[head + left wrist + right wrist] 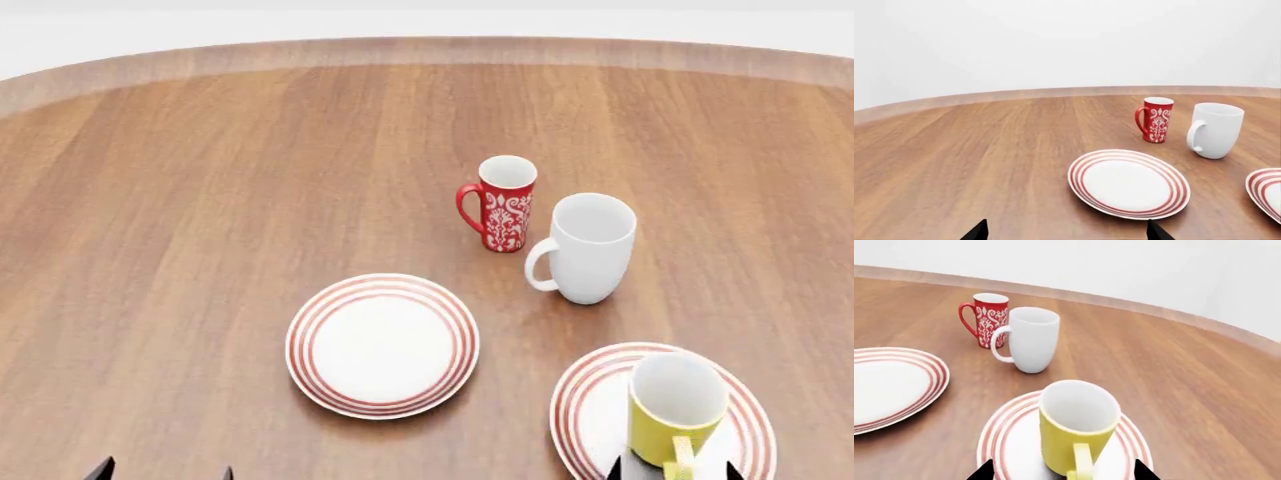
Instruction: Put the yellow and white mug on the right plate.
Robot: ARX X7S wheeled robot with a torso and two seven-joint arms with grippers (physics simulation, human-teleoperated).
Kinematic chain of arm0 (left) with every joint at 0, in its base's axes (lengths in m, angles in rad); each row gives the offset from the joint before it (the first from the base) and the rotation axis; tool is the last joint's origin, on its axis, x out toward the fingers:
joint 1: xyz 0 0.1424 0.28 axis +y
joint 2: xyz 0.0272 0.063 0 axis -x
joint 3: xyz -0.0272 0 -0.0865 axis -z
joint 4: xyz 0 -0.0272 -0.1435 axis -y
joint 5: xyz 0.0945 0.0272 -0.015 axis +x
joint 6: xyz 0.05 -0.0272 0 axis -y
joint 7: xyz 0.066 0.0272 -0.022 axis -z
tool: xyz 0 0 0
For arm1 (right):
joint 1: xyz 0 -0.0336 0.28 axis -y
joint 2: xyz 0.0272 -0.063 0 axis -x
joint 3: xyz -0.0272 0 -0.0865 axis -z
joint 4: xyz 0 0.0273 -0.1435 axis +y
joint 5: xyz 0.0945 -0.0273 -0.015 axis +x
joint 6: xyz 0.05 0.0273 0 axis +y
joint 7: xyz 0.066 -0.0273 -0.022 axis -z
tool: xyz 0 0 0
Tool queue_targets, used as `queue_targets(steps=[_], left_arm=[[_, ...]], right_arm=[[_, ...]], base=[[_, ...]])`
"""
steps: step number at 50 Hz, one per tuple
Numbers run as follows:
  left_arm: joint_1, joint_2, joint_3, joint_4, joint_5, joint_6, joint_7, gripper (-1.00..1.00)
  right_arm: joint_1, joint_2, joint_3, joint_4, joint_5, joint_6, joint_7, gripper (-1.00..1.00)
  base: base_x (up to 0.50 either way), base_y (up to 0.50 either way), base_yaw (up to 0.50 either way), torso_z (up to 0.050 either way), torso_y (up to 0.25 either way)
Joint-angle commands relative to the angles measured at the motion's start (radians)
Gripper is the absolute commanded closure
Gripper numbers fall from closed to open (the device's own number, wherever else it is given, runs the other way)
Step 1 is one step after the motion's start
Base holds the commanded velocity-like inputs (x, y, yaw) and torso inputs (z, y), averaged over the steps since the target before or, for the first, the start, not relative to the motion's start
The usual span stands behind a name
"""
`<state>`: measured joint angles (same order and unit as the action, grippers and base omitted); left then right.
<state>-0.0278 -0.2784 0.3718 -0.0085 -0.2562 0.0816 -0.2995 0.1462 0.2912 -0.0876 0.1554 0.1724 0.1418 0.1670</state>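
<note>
The yellow and white mug (674, 410) stands upright on the right plate (581, 400), its handle pointing toward the robot. In the right wrist view the mug (1077, 432) fills the foreground on that plate (997, 440). My right gripper (677, 470) is open, with its dark fingertips spread wide on either side of the mug and not touching it; it also shows in the right wrist view (1063, 472). My left gripper (164, 472) is open and empty at the near left, low over bare wood in the left wrist view (1066, 232).
The left plate (382, 345) lies near the table's middle. A plain white mug (587, 248) and a red patterned mug (503, 203) stand close together behind the plates. The round wooden table's far edge (427, 48) curves across the back.
</note>
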Motion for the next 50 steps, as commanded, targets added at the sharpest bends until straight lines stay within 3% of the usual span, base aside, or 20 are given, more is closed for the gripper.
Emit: queue_targets(steps=[1, 21, 50], left_arm=[[-0.002, -0.001, 0.004, -0.003, -0.002, 0.002, -0.003, -1.00], [-0.004, -0.005, 0.008, -0.004, -0.005, 0.009, -0.008, -1.00], [0.003, -0.018, 0.011, 0.022, -0.018, 0.010, -0.016, -1.00]], right_arm=[[-0.121, 0.001, 0.002, -0.133, -0.005, -0.044, 0.029, -1.00], [-0.255, 0.018, 0.024, -0.296, 0.032, -0.157, 0.016, -1.00], [-0.257, -0.004, -0.046, -0.312, 0.005, -0.313, -0.020, -1.00]], base=[[0.00, 0.00, 0.00, 0.000, 0.000], [0.00, 0.00, 0.00, 0.000, 0.000], [0.00, 0.00, 0.00, 0.000, 0.000]])
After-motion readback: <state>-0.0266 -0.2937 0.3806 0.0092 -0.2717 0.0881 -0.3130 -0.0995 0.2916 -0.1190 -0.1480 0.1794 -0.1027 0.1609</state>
